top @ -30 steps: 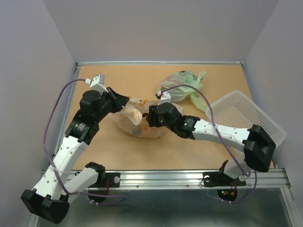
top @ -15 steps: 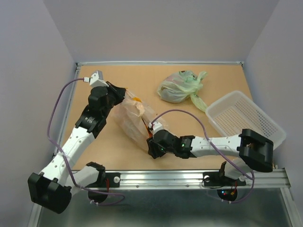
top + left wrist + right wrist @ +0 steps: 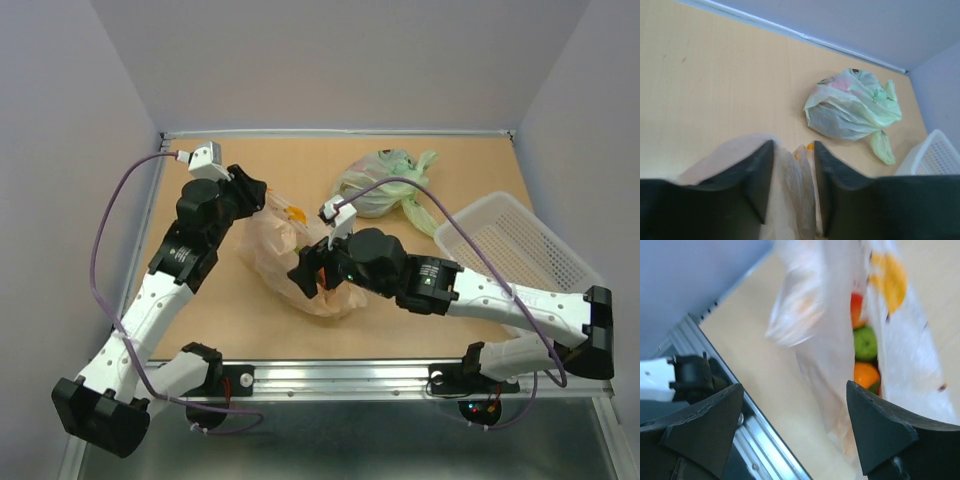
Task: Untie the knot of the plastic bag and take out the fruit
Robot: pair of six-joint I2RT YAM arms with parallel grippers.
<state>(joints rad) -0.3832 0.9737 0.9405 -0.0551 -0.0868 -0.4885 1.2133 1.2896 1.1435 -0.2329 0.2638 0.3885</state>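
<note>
The peach-orange plastic bag [image 3: 275, 250] lies left of the table's middle. Its crinkled top [image 3: 795, 185] runs loosely between the parted fingers of my left gripper [image 3: 262, 197] [image 3: 792, 145], which is open at the bag's far end. The knot cannot be made out; that end is hidden by the left fingers. My right gripper [image 3: 308, 277] [image 3: 795, 386] stands wide open at the bag's near side, its right finger against the plastic [image 3: 840, 355]. Inside the bag I see fruit: a green one [image 3: 865, 343], an orange one [image 3: 865, 375] and a red one [image 3: 856, 307].
A pale green tied bag [image 3: 385, 185] [image 3: 850, 110] lies at the back, right of centre. A white perforated basket [image 3: 520, 245] [image 3: 935, 157] stands at the right edge. The metal rail [image 3: 340, 375] [image 3: 760, 440] runs along the front edge, well in front of the right gripper.
The left jaws have parted from shut. The right gripper, which had drawn the bag toward the front rail, has moved back up to the bag and opened wider. The bag has slackened.
</note>
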